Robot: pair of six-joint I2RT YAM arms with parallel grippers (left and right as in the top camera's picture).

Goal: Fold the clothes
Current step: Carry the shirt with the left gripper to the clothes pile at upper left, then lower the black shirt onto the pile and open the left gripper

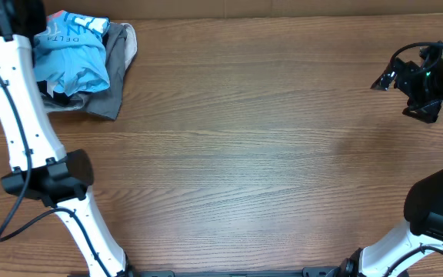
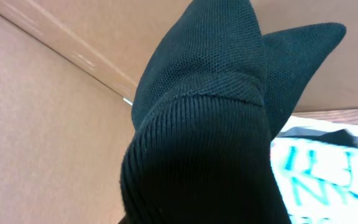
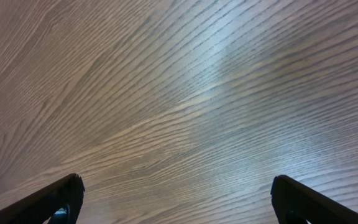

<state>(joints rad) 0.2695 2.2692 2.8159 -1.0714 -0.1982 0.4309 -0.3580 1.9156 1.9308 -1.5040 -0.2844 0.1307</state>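
Observation:
A pile of clothes lies at the table's far left corner: a light blue printed shirt [image 1: 71, 54] on top of a grey garment [image 1: 118, 73]. My left gripper [image 1: 20, 19] is high above the table, by the back wall. In the left wrist view a black ribbed knit garment [image 2: 210, 124] fills the frame and hides the fingers; it rises from the jaws as if pinched. The blue shirt [image 2: 328, 168] shows behind it. My right gripper [image 1: 401, 94] is open and empty, well above bare wood at the far right [image 3: 179, 205].
A brown cardboard wall [image 2: 48, 124] runs along the table's back edge. The wooden tabletop [image 1: 244, 154] stretches between the two arms. The arm bases stand at the front left and front right.

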